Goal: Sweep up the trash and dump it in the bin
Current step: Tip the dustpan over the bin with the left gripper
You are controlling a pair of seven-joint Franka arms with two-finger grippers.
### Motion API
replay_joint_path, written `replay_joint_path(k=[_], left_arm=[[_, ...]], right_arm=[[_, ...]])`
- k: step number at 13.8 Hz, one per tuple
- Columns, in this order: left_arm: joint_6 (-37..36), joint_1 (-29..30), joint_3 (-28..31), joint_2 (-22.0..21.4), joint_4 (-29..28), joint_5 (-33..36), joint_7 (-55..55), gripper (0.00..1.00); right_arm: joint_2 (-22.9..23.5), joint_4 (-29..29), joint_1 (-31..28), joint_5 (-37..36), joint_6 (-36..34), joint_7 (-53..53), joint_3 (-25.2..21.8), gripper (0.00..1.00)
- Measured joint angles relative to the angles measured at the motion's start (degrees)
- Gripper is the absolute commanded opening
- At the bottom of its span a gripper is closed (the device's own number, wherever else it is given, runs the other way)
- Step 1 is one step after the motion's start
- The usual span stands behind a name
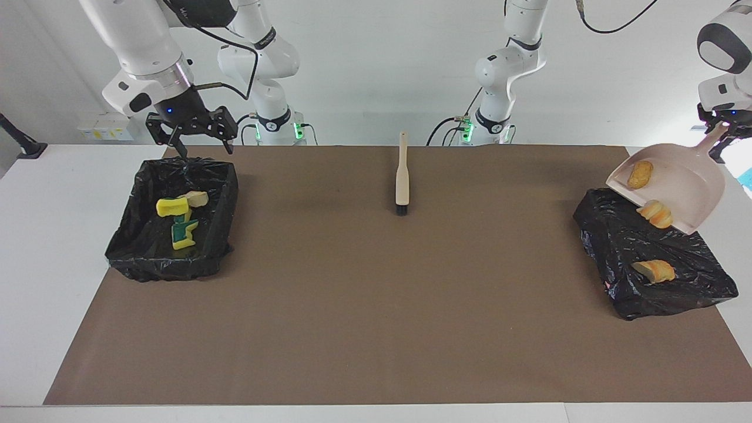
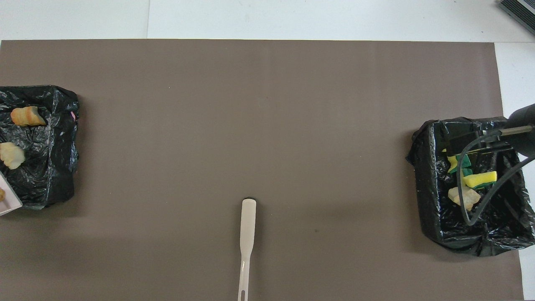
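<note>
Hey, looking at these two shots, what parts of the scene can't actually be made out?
- Left gripper: facing view, its fingertips sit at the frame edge around the dustpan handle; overhead view misses it.
- Dustpan: overhead view shows only a corner, cut by the edge.
- Sponge pieces in the bin under the right gripper: overhead view, partly covered by that gripper and its cable.
- Brush bristles: overhead view, hidden beneath the head.

A white table point(image 1: 53, 247) carries a brown mat point(image 1: 376, 305) over most of its top; on the mat a beige brush point(image 1: 402, 176) lies mid-way along the robots' edge; a black-lined bin point(image 1: 202, 247) sits at the right arm's end, another bin point(image 1: 623, 235) at the left arm's.
</note>
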Motion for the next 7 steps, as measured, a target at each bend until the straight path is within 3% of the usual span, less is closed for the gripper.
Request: replay_joint_path(k=[7], left_arm=[[4.0, -1.1, 0.0, 2.0, 2.4, 9.3, 0.0, 0.00]], right_arm=[[-1.0, -1.7, -0.3, 0.0, 0.4, 1.7, -0.2, 1.00]])
